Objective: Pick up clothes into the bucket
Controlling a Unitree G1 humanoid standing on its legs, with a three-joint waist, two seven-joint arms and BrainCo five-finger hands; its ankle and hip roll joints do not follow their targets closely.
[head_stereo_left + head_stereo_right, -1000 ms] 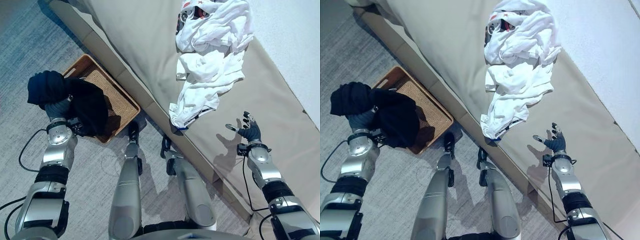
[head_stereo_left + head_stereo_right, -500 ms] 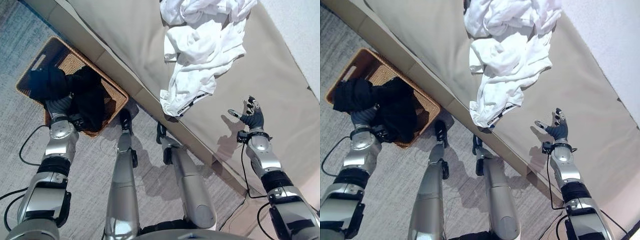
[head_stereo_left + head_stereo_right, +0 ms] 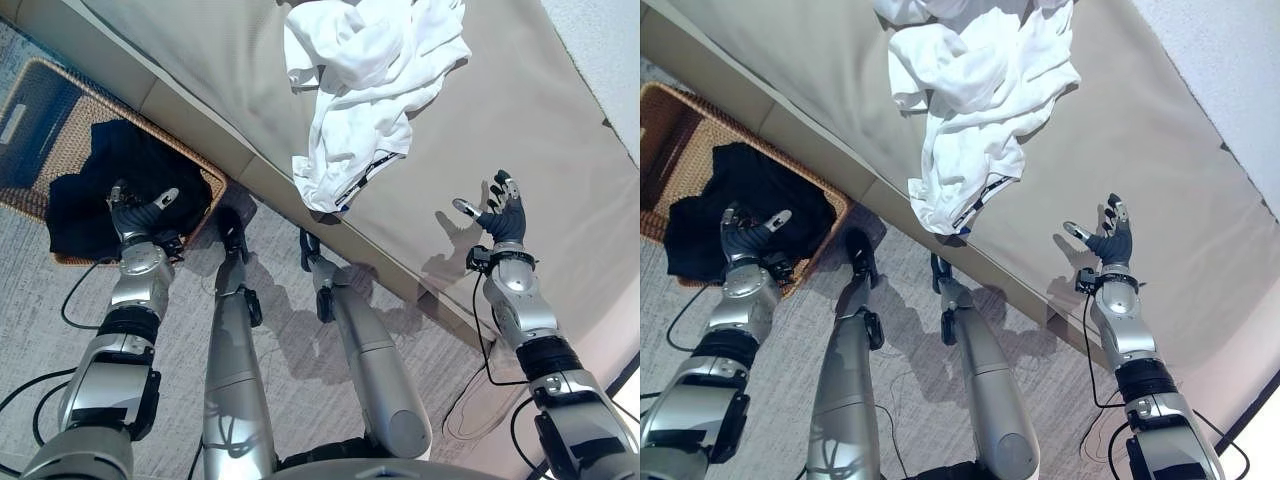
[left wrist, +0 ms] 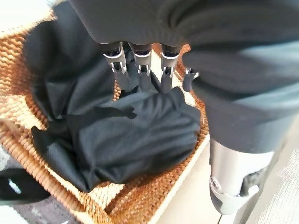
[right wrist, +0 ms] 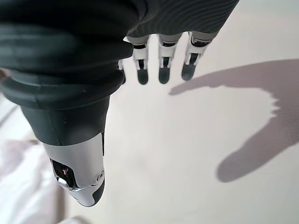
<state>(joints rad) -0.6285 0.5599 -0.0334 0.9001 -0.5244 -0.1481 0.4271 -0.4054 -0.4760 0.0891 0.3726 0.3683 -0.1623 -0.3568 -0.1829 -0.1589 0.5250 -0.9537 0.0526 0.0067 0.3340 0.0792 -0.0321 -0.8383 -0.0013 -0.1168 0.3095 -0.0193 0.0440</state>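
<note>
A black garment (image 3: 95,185) lies crumpled in the woven wicker basket (image 3: 35,90) on the floor at the left; in the left wrist view the black garment (image 4: 126,130) fills the basket's (image 4: 140,200) corner. My left hand (image 3: 140,215) hovers over it, open, fingers straight and holding nothing. A pile of white clothes (image 3: 365,75) lies on the beige bed (image 3: 540,130), one end hanging over the bed's edge. My right hand (image 3: 497,220) is raised above the bed to the right of the pile, open and apart from the cloth.
The bed's padded side rail (image 3: 230,160) runs diagonally between the basket and the mattress. Grey carpet (image 3: 40,310) covers the floor around the basket. A white wall (image 3: 610,50) rises past the bed at the top right.
My left hand has let go of the black garment, which now lies in the basket. The camera has shifted, so the whole scene slid. The right hand stays raised and open.
</note>
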